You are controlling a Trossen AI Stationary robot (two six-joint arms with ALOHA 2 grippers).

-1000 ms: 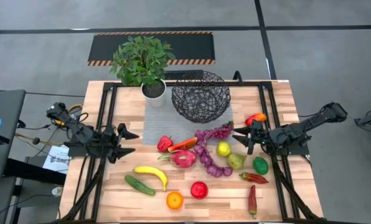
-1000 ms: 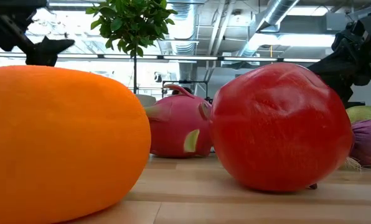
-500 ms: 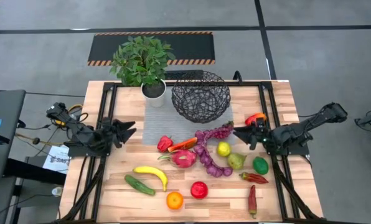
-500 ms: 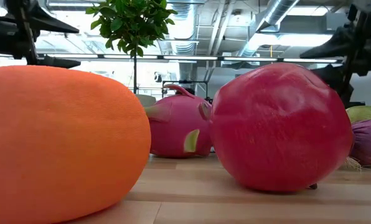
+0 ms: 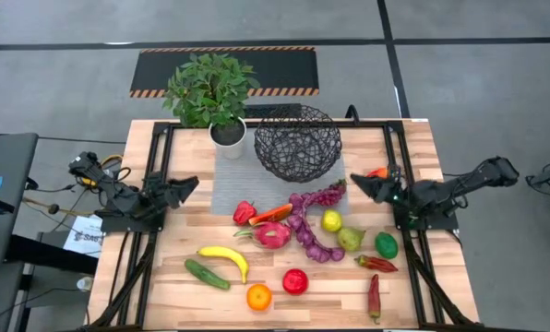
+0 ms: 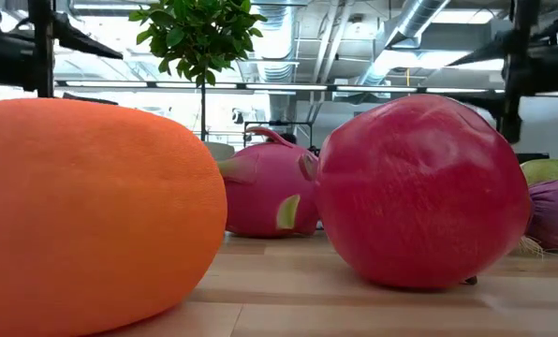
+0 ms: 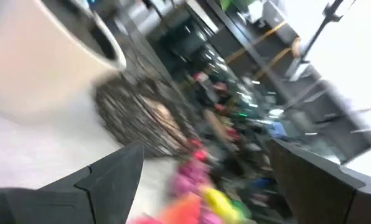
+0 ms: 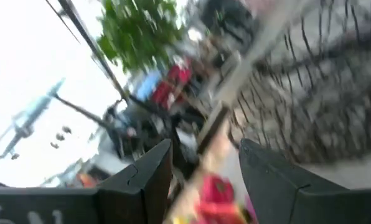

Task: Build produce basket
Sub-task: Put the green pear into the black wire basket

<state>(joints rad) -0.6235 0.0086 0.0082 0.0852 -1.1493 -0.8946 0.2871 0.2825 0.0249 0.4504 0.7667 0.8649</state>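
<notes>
The black wire basket (image 5: 298,143) stands on a grey mat at the far middle, beside a potted plant (image 5: 210,92). The produce lies on the table nearer: red pepper (image 5: 245,212), dragonfruit (image 5: 271,235), purple onion string (image 5: 310,221), pear (image 5: 351,239), lime (image 5: 387,244), banana (image 5: 224,259), cucumber (image 5: 206,273), apple (image 5: 295,281), orange (image 5: 258,296). My left gripper (image 5: 187,187) is open and empty at the left, raised above the table, pointing toward the basket (image 7: 136,118). My right gripper (image 5: 360,183) is open and empty at the right, over an orange-red pepper (image 5: 379,172).
Two red chilies (image 5: 376,264) lie at the near right. The white plant pot (image 5: 227,135) stands just left of the basket. Black frame rails (image 5: 160,166) run along both table sides. In the low view the orange (image 6: 82,215) and apple (image 6: 419,192) fill the foreground.
Both grippers have risen and swung toward the table's far edge, toward the basket, tipping their fingers upward. Both have stayed open and empty. No produce has moved.
</notes>
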